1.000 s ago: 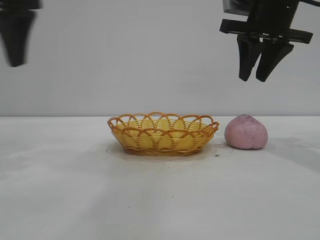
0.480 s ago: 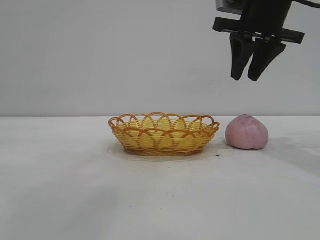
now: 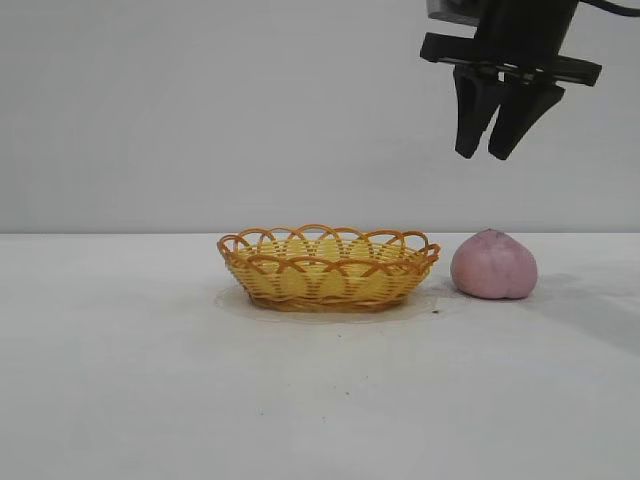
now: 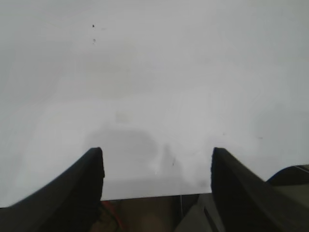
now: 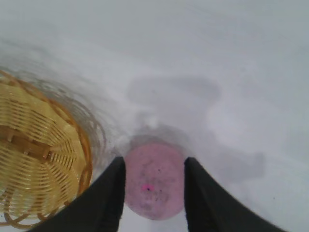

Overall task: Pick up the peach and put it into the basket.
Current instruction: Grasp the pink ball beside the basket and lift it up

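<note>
White surface [image 3: 150, 400] under a plain wall: the peach [image 3: 493, 264] sits just right of the basket [image 3: 328, 266], untouched. Above the peach hangs the right gripper [image 3: 488, 152], fingers narrowly parted. Descending so, they may strike and roll the fruit. Left gripper [image 4: 157, 166], spread, hovers elsewhere.

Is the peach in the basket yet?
No. The peach sits on the table just outside the basket; the right end effector hangs open above it.
</note>
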Controlling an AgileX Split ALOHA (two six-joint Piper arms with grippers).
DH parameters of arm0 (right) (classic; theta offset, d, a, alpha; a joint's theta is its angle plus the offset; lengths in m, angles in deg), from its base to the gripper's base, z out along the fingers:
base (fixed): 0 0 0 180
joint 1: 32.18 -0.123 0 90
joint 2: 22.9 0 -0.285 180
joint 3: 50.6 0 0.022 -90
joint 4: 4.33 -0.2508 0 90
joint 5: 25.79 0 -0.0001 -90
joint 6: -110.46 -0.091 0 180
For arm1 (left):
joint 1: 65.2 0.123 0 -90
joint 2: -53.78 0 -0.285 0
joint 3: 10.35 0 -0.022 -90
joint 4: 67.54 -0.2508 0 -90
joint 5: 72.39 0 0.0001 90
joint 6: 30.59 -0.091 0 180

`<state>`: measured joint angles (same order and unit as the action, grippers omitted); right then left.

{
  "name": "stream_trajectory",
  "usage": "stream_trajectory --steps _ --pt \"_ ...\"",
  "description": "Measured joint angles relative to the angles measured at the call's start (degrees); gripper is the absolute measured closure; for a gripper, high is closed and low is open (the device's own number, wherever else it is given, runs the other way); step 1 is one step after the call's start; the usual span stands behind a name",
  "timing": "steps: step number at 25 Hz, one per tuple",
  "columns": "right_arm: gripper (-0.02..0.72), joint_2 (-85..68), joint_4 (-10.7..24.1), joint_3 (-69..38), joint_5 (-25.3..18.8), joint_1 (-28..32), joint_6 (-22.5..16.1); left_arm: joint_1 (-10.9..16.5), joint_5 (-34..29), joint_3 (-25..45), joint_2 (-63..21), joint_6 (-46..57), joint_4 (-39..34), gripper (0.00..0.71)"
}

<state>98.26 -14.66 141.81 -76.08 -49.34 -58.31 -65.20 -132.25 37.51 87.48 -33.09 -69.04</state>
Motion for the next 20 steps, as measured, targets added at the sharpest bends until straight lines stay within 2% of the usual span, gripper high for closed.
stream_trajectory --steps 4,14,20 --pt "0.463 0.00 -0.04 0.00 -0.22 0.00 0.00 0.00 -3.06 1.32 -7.22 0.97 0.09 0.255" --pt "0.463 0.00 -0.04 0.00 -0.33 -0.08 0.00 0.00 -4.05 1.67 -25.08 0.37 1.98 0.255" --pt "0.463 0.94 1.16 0.11 -3.51 -0.08 0.00 0.00 -4.35 1.67 -26.93 0.28 2.14 0.255"
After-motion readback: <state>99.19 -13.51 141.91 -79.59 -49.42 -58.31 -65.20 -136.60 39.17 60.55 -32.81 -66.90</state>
